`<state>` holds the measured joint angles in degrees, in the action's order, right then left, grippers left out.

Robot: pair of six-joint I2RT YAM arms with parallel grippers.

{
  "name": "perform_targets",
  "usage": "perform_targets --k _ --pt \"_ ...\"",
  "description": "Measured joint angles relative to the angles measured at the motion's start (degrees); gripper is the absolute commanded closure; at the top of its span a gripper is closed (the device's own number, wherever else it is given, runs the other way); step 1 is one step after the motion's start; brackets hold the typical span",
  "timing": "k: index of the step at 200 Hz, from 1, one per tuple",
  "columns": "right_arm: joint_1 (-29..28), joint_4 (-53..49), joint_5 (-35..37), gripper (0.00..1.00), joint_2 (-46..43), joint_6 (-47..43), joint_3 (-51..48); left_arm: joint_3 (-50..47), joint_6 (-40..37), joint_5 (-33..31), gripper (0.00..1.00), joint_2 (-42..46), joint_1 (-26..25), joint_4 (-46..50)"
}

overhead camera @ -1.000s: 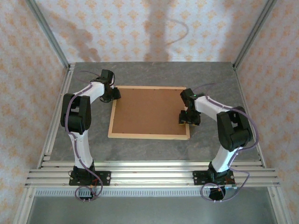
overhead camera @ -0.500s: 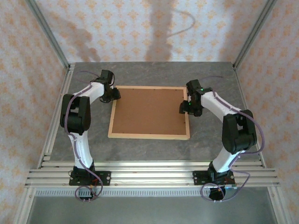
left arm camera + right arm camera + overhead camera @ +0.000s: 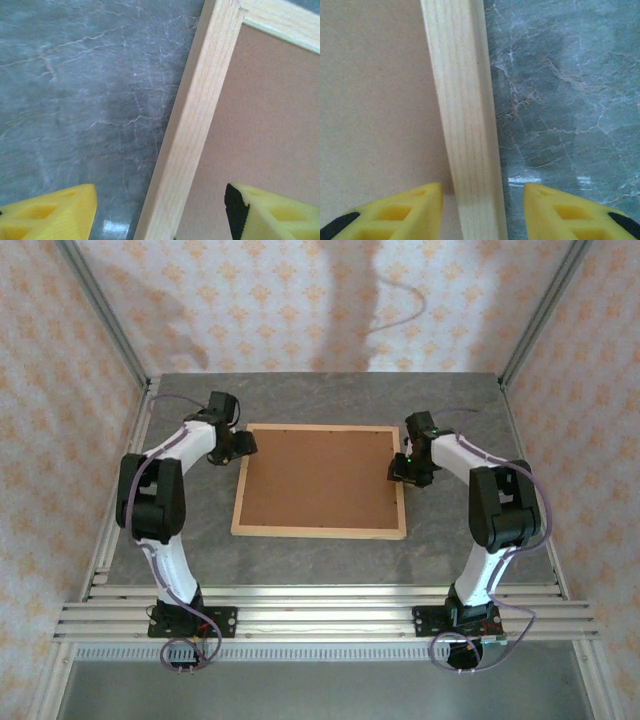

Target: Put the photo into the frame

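Lying flat and back side up, the frame [image 3: 320, 533] occupies the middle of the grey table [image 3: 320, 565], its near rail parallel to the arm bases. A plain brown backing board [image 3: 320, 478] fills the opening inside the light wood rails. Whether the photo is already seated beneath this board cannot be told. Farther back, the right gripper [image 3: 398, 468] is lowered over the right-hand rail, past the rail's midpoint. In the right wrist view its yellow fingers [image 3: 395, 212] stand apart, one over the board and one over the table, with the rail between them and nothing clamped. Farther still, the left gripper [image 3: 243, 443] sits over the left-hand rail just short of the far-left corner. The left wrist view shows its fingers [image 3: 50, 212] apart as well. The outer finger is well clear of the wood and the inner finger is over the board close to the rail. As a judgement, the loading of the frame appears complete and the left gripper is opening and rising away from its side rail. A two-handed lift would call for both pairs of fingers to close squarely on the wood at the same time. Any lift or turn must then be kept level so the board does not shift in its recess.
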<state>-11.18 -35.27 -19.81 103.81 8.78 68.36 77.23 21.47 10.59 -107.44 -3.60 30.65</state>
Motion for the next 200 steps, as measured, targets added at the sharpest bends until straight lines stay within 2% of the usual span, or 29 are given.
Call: perform_targets --k 22,45,108,154,200 --pt "0.0 0.8 -0.2 0.8 0.4 -0.5 0.0 -1.8 0.5 -1.3 0.28 4.2 0.2 -0.1" --pt "0.1 0.8 -0.5 0.89 0.3 -0.7 0.0 -3.5 1.0 -2.9 0.28 6.1 0.8 -0.2" --pt "0.5 0.9 -1.4 0.9 0.3 -1.3 0.0 -4.5 1.1 -7.1 0.28 4.2 1.4 0.4" --pt "0.7 0.8 -1.9 0.9 0.3 -1.6 0.0 -2.1 1.0 -7.0 0.3 -2.6 1.4 1.7" --pt "0.7 0.7 -1.9 0.9 0.5 -1.6 0.2 -2.4 1.0 -6.9 0.3 -2.3 1.4 1.8"
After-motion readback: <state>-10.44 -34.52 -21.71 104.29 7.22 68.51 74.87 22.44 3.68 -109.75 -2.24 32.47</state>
